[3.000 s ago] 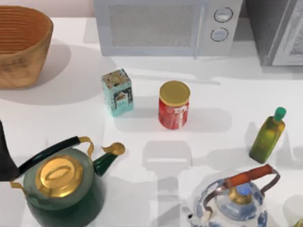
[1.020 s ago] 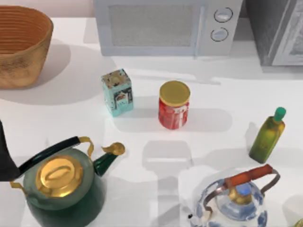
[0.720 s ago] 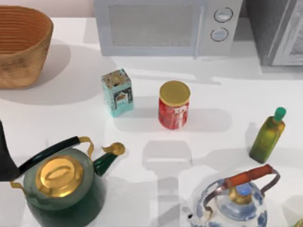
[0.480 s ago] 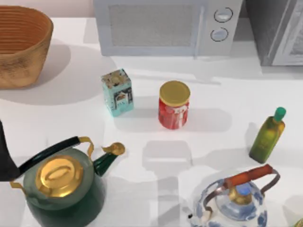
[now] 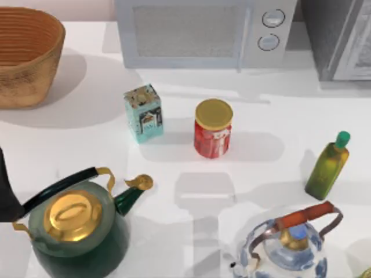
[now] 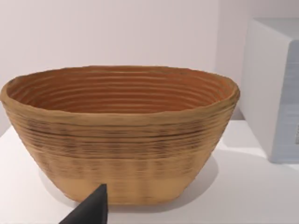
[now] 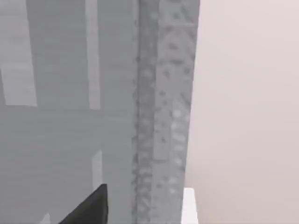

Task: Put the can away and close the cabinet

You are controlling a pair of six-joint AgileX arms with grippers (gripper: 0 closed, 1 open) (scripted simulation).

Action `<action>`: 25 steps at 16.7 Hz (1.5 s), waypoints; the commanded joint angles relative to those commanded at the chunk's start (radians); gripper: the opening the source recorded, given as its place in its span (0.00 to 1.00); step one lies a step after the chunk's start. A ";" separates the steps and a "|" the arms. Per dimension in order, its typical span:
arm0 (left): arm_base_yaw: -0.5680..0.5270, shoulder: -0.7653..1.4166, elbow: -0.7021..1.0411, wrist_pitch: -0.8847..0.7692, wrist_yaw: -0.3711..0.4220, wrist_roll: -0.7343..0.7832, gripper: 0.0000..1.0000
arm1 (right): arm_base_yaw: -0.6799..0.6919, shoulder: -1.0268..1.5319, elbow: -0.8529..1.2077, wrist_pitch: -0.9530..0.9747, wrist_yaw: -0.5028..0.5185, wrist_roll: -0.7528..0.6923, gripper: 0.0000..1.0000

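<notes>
Can (image 5: 213, 128) is standing upright mid-counter, untouched, cabinet (image 5: 339, 37) sitting at the counter's far right corner, so right end effector (image 7: 88, 207), facing the cabinet, is looking like the nearer arm; can't tell either end effector's opening.

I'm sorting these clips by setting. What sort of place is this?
Most likely a kitchen counter, in a rendered scene: a white microwave at the back, two kettles, one green and one blue-and-white, an oil bottle and a red can on a white table.
</notes>
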 joint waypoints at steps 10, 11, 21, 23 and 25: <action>0.000 0.000 0.000 0.000 0.000 0.000 1.00 | -0.002 -0.136 0.746 -0.899 0.008 0.024 1.00; 0.000 0.000 0.000 0.000 0.000 0.000 1.00 | -0.001 -0.146 0.791 -0.950 0.012 0.029 1.00; 0.000 0.000 0.000 0.000 0.000 0.000 1.00 | 0.008 -0.165 0.884 -1.044 0.034 0.038 1.00; 0.000 0.000 0.000 0.000 0.000 0.000 1.00 | 0.054 -0.166 0.898 -1.042 0.081 0.029 1.00; 0.000 0.000 0.000 0.000 0.000 0.000 1.00 | 0.135 -0.166 0.914 -1.042 0.166 0.017 1.00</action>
